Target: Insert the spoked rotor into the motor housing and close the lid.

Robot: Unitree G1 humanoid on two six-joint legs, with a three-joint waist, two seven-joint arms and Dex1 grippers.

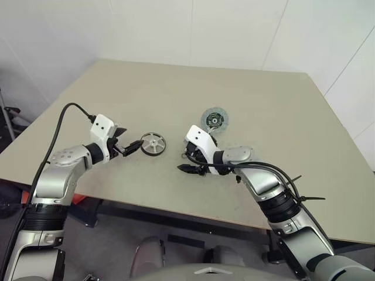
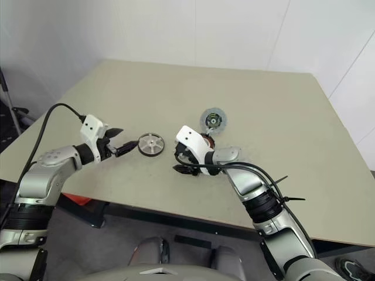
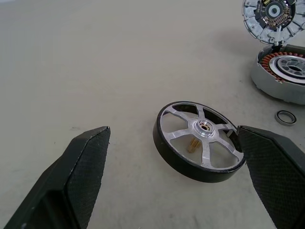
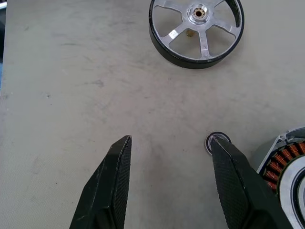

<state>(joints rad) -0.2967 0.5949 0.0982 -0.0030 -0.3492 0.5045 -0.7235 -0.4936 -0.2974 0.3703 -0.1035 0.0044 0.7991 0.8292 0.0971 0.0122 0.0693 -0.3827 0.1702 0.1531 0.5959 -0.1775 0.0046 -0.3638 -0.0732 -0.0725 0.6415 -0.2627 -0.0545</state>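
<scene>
Rotor (image 3: 200, 141): on table, beyond and below wide-open left gripper (image 3: 174, 164) jaws, ungrasped. Right gripper (image 4: 171, 183): parted, empty, one finger over ring (image 4: 214, 141). Risk: closing snags ring; rotor slips sideways.
</scene>
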